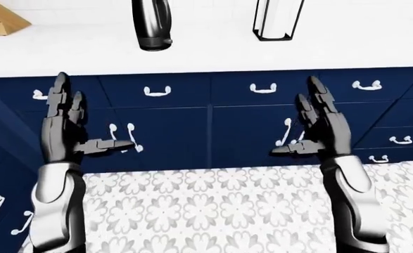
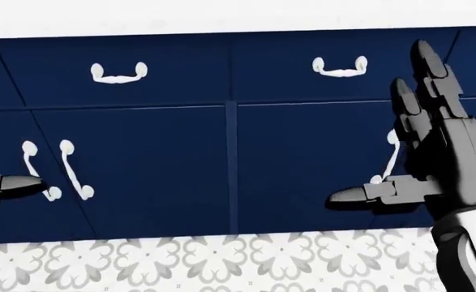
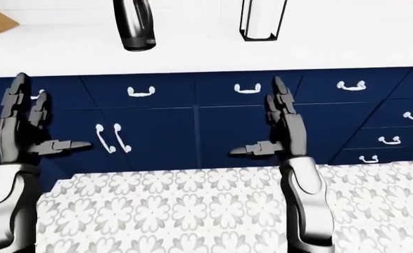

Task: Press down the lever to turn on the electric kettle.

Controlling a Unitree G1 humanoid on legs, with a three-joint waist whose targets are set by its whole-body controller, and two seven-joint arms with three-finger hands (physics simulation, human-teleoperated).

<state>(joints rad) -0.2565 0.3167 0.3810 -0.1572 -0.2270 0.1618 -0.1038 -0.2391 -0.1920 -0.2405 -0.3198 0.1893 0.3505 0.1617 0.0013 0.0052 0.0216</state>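
Left-eye view: electric kettle (image 1: 152, 25), dark and glossy, stands on white counter (image 1: 213, 50) at 11 o'clock, top cropped, lever not visible. Left hand (image 1: 64, 126) and right hand (image 1: 323, 126) both spread, empty, over navy cabinets (image 1: 209, 132). Judgement: body rigid, likely slippery; lever needs one light fingertip press.

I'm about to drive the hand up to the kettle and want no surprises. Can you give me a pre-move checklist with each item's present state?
1. Left hand open and empty: ok.
2. Right hand open and empty: ok.
3. Kettle in view on the white counter: ok, lower part only.
4. Kettle lever visible: not ok, cut off at the top edge.
5. Hands raised to counter level: not ok, both are level with the blue cabinets.
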